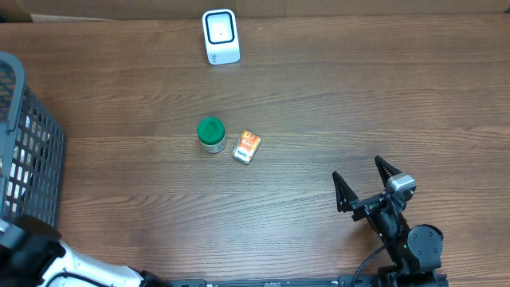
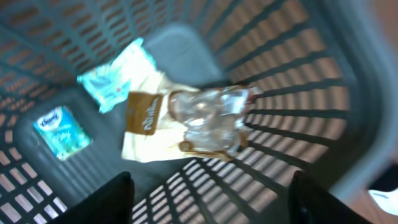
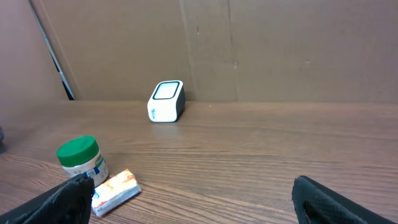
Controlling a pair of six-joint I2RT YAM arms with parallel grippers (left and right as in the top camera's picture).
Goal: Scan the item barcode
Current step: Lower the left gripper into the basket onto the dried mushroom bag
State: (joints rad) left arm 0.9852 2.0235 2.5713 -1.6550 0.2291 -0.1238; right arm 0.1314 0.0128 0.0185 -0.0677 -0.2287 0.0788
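A white barcode scanner [image 1: 221, 36] stands at the table's far edge, also in the right wrist view as scanner [image 3: 166, 101]. A green-lidded jar [image 1: 211, 134] and a small orange packet [image 1: 247, 147] lie side by side mid-table. My right gripper [image 1: 360, 174] stands open and empty near the front right, facing them. My left gripper [image 2: 208, 202] hangs open over the inside of the grey basket [image 2: 298, 62], nothing between its fingers. Below it lies a brown-and-cream packet [image 2: 149, 124] with clear plastic on it. In the overhead view the left gripper is hidden.
The grey mesh basket [image 1: 24, 143] stands at the table's left edge. Two teal packets [image 2: 115, 74] [image 2: 62, 130] also lie on its floor. A cardboard wall [image 3: 280, 43] runs behind the scanner. The orange packet lies between the right gripper and the jar [image 3: 79, 158].
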